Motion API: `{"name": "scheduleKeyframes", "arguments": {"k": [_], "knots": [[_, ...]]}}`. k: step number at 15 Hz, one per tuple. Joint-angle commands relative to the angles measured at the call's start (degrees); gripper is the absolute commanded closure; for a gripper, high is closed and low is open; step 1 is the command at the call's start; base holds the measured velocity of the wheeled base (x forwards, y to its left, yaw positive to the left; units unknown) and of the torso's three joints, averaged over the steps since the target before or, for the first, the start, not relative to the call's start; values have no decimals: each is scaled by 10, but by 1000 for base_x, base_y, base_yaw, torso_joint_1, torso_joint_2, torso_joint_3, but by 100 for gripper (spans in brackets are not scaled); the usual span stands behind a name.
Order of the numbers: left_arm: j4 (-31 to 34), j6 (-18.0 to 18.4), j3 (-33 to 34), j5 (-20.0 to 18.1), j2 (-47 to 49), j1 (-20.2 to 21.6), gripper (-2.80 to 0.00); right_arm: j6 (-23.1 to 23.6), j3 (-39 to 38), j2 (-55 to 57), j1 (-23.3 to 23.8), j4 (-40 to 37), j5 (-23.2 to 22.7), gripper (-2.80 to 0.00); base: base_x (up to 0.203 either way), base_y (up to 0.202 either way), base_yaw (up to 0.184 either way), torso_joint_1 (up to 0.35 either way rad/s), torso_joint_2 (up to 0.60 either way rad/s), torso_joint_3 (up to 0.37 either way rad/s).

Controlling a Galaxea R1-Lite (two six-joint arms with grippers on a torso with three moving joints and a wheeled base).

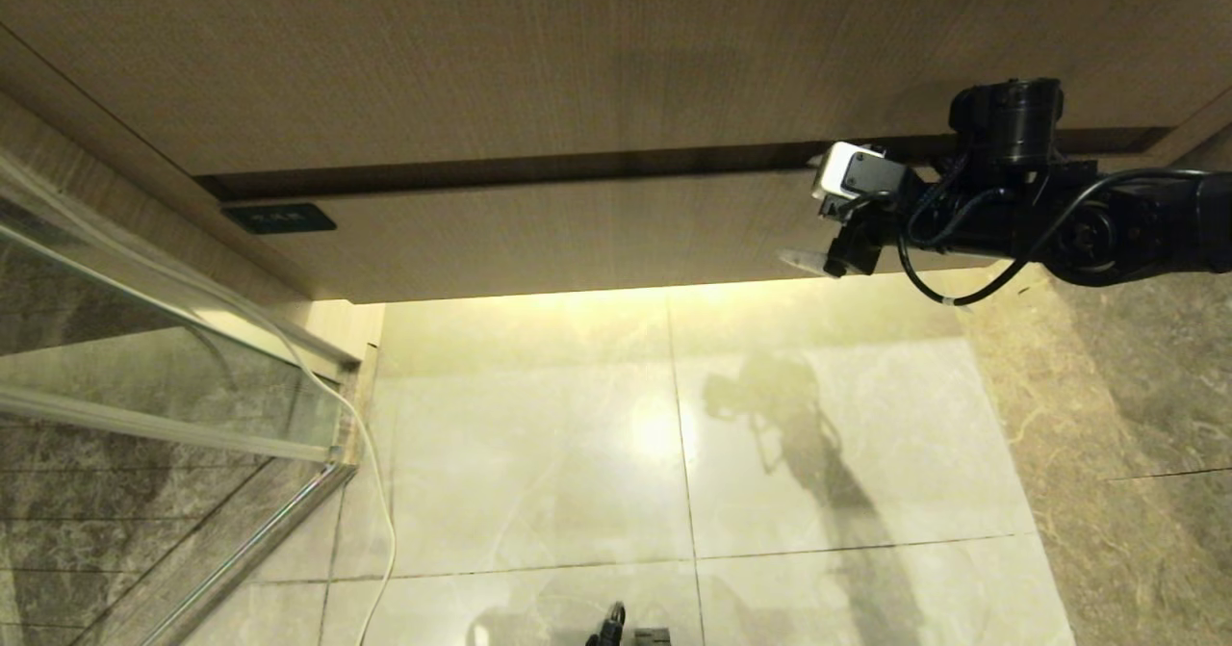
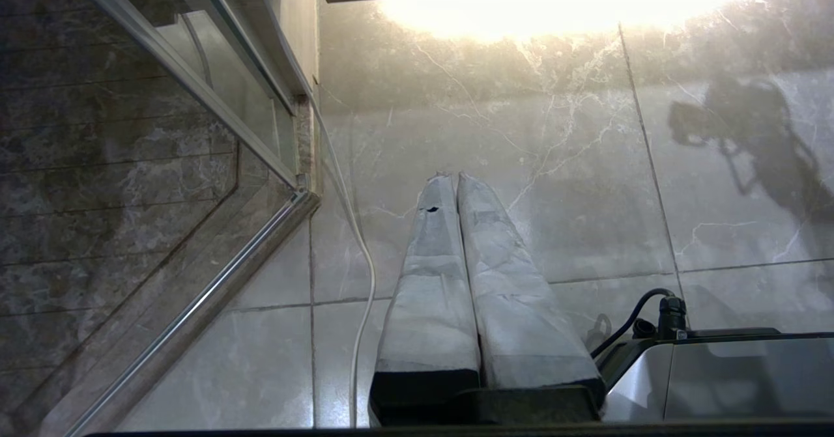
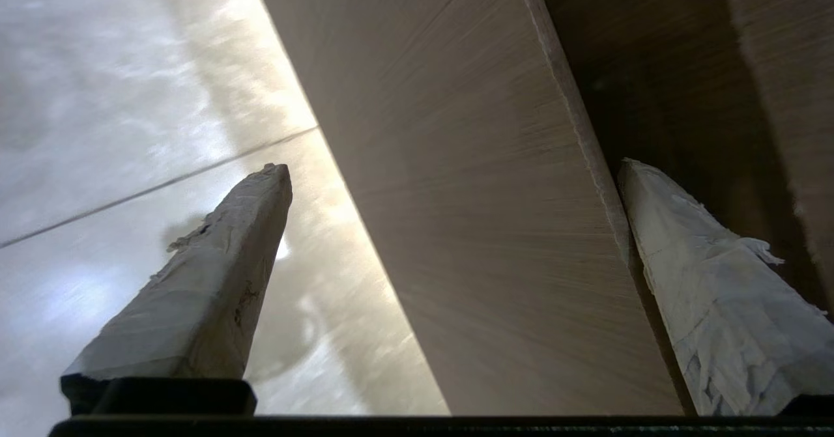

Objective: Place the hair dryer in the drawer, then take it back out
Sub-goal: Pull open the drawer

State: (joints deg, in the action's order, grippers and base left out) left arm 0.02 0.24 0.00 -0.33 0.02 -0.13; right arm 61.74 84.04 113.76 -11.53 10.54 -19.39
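We have the drawer [image 1: 577,232] closed or nearly so, its wood-grain front running across the upper half of the head view, with the small dark label [image 1: 279,218] at about ten o'clock from the picture's centre. The hair dryer is in none of our views, so we cannot say where it lies; a white cord [image 1: 371,473] trails over the floor tiles [image 1: 674,453] beside the glass shower partition [image 1: 144,367] at eight o'clock, and we cannot tell what it belongs to.

Our right gripper [image 3: 449,241] sits at two o'clock in the head view, fingers spread wide. The wrist view shows them straddling the drawer front: one taped finger [image 3: 215,274] lies on the floor side of the panel, the other [image 3: 704,287] reaches into the dark gap above its top edge. Nothing is clamped yet. Our left gripper [image 2: 456,183] is parked low, pointing at the floor, its two wrapped fingers pressed together on nothing.

We judge the front to be stiff, smooth and handleless, so the top lip is the only purchase; a grip there should hold for a straight pull, though the taped finger could slip off a thin edge. A wide drawer pulled near one end may rack, so we would pull evenly.
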Motion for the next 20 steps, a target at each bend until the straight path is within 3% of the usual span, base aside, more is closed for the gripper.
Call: {"name": "scheduleKeyframes", "arguments": {"k": [1, 8, 20], "knots": [[0, 0, 0, 0, 0, 0, 0, -1, -6, -1, 7, -18, 6, -280, 0, 0, 0, 0, 0, 0], [0, -1, 0, 0, 0, 0, 0, -3, -23, -21, 8, -51, 34, -280, 0, 0, 0, 0, 0, 0], [0, 0, 0, 0, 0, 0, 0, -25, -155, -170, 22, -83, 33, -280, 0, 0, 0, 0, 0, 0]]}}
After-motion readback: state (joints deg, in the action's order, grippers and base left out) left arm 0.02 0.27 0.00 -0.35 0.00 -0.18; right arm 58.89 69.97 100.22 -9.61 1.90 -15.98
